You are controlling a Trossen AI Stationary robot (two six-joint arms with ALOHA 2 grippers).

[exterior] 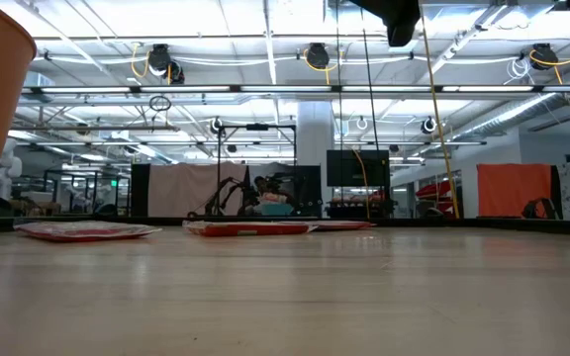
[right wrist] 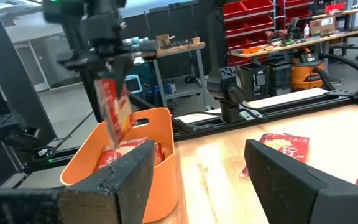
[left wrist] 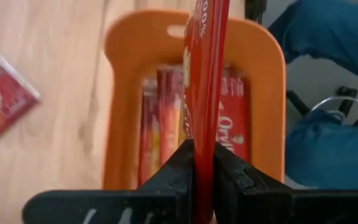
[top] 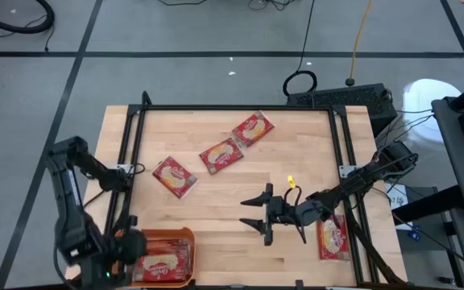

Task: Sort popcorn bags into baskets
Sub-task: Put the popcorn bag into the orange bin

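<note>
Both wrist views showed the left gripper clamped on a red popcorn bag hanging edge-on over the orange basket, which already held packets. High view placed that basket at the table's near-left corner and the right gripper, spread wide and empty, mid-table.

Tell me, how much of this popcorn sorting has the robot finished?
Partly done. Some bags already lie in the orange basket. The left gripper is shut on another bag, held edge-on above the basket. Four bags are still on the table, one near the right gripper, which waits open.
</note>
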